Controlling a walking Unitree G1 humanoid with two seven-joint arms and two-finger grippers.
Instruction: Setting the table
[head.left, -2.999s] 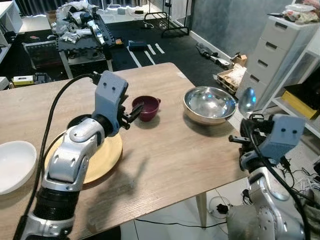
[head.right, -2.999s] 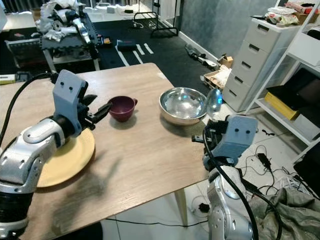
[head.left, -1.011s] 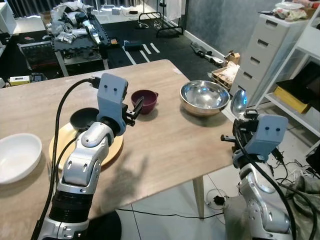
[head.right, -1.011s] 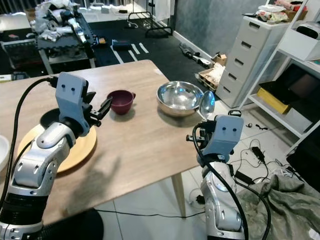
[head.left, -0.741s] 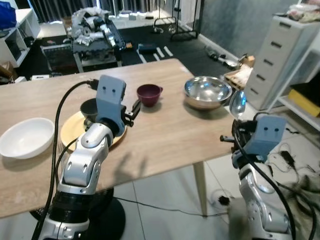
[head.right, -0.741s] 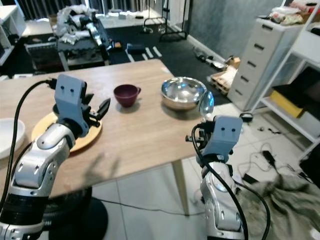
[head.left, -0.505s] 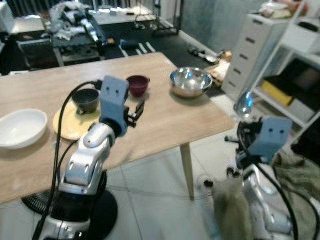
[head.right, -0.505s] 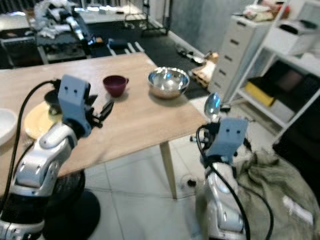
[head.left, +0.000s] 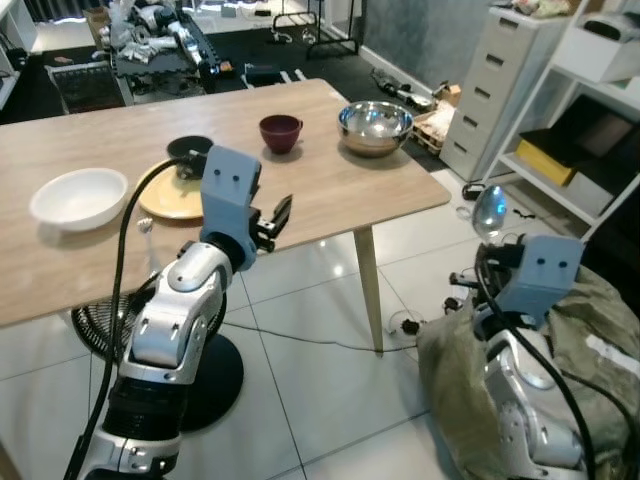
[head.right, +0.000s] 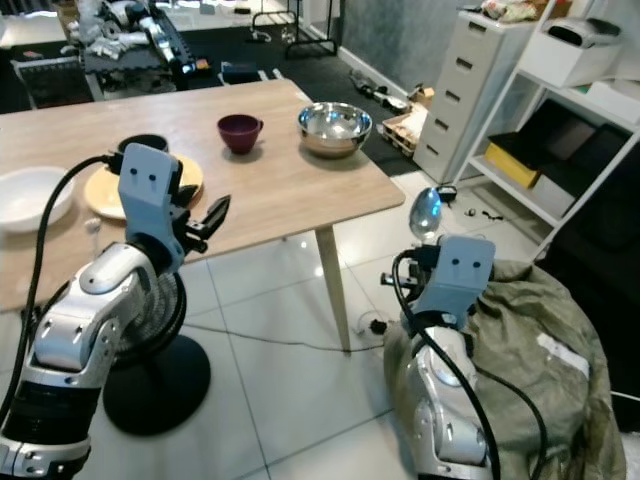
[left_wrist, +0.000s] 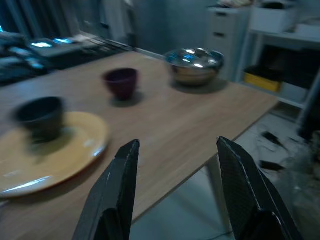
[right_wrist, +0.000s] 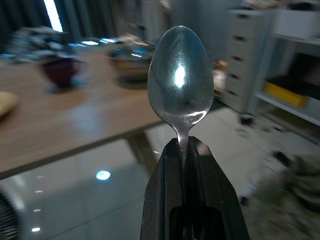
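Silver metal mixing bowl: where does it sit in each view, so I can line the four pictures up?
Left eye view: silver metal mixing bowl at the table's far right corner.
Right eye view: bowl at that same corner.
Left wrist view: bowl beyond the open black fingers.
Right wrist view: a blurred bowl behind the spoon.
Shared landmark: the small maroon cup beside it.

Lived-in room of a home, part dining area, part storage. A wooden table (head.left: 330, 185) across the upper centre stands on pale floor tiles (head.left: 330, 400) and carries bowls and a plate. At upper right stand a grey chest of drawers (head.left: 490, 75) and a white open shelf unit (head.left: 600, 120); at upper left, a dark rug (head.right: 290, 60) with a cluttered low bench (head.left: 150, 50)
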